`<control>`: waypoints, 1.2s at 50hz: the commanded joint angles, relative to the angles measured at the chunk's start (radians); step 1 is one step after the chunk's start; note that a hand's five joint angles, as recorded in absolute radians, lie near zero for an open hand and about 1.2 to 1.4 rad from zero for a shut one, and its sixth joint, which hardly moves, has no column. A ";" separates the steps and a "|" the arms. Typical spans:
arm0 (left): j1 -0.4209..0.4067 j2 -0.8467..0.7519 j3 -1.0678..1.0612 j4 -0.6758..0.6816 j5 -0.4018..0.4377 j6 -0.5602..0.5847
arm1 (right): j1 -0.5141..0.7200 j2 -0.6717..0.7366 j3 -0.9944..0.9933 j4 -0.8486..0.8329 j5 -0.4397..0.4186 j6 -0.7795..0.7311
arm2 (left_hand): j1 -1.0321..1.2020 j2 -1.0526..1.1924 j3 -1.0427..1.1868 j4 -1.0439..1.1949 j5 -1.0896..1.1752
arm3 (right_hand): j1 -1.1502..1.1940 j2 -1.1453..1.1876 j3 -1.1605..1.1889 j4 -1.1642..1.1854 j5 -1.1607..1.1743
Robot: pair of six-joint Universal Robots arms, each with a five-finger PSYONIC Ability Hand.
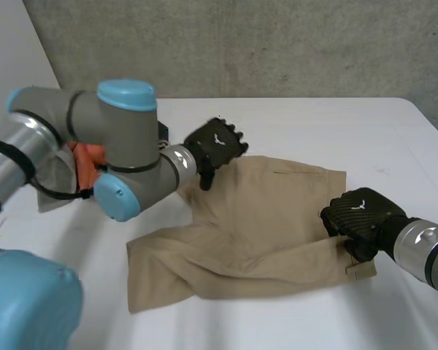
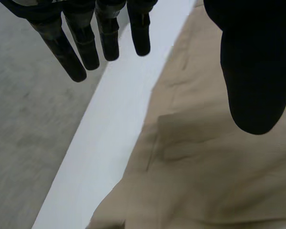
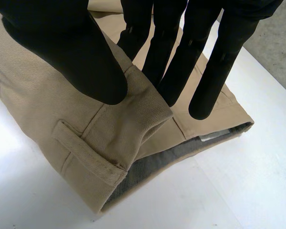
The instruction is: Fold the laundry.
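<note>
Tan trousers lie crumpled on the white table, waistband at the right. My left hand hovers over their far left edge. In its wrist view the fingers hang straight and the thumb stands apart, with nothing between them, above the tan cloth. My right hand is at the waistband on the trousers' right edge. There its thumb and fingers pinch a raised fold of the waistband, beside a belt loop.
An orange item and a grey cloth lie on the table behind my left arm. A concrete wall stands past the table's far edge.
</note>
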 commanded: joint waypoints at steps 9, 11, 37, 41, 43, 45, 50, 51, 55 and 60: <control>0.022 -0.240 0.238 -0.063 0.064 0.295 | -0.024 0.001 0.009 -0.024 -0.005 0.001 | 0.286 0.293 0.296 0.294 0.291 | 0.280 0.216 0.198 0.197 0.198; 0.022 -0.246 0.238 -0.061 0.077 0.310 | -0.028 0.000 0.009 -0.025 -0.011 0.001 | 0.371 0.378 0.381 0.379 0.376 | 0.280 0.216 0.198 0.197 0.198; 0.045 0.091 -0.273 0.078 -0.217 0.258 | -0.013 -0.003 0.014 0.001 -0.026 -0.002 | 1.096 1.103 1.106 1.104 1.101 | 0.280 0.216 0.198 0.197 0.198; 0.048 0.140 -0.337 0.121 -0.214 0.192 | -0.008 -0.009 0.012 0.008 -0.028 -0.004 | 1.096 1.103 1.106 1.104 1.101 | 0.280 0.216 0.198 0.197 0.198; 0.047 0.154 -0.342 0.185 -0.147 0.136 | -0.005 -0.010 0.012 0.007 -0.028 -0.002 | 0.572 0.579 0.582 0.580 0.577 | 0.280 0.216 0.198 0.197 0.198; 0.042 0.156 -0.330 0.224 -0.099 0.095 | -0.002 -0.012 0.014 0.008 -0.028 -0.002 | 0.331 0.338 0.341 0.339 0.336 | 0.280 0.216 0.198 0.197 0.198; 0.002 0.089 -0.171 0.209 0.034 0.020 | -0.005 -0.015 0.019 0.005 -0.028 -0.002 | 0.312 0.319 0.323 0.321 0.317 | 0.280 0.216 0.198 0.197 0.198; -0.005 0.069 -0.140 0.185 0.047 0.019 | -0.007 -0.015 0.019 0.004 -0.028 -0.002 | 0.312 0.319 0.323 0.321 0.317 | 0.280 0.216 0.198 0.197 0.198; -0.029 -0.050 0.041 0.040 0.082 0.040 | -0.017 -0.015 0.015 0.004 -0.028 -0.002 | 0.330 0.337 0.340 0.338 0.335 | 0.280 0.216 0.198 0.197 0.198; -0.032 -0.223 0.279 -0.115 0.090 0.176 | -0.030 -0.013 0.014 -0.006 -0.034 -0.002 | 0.468 0.475 0.478 0.476 0.473 | 0.280 0.216 0.198 0.197 0.198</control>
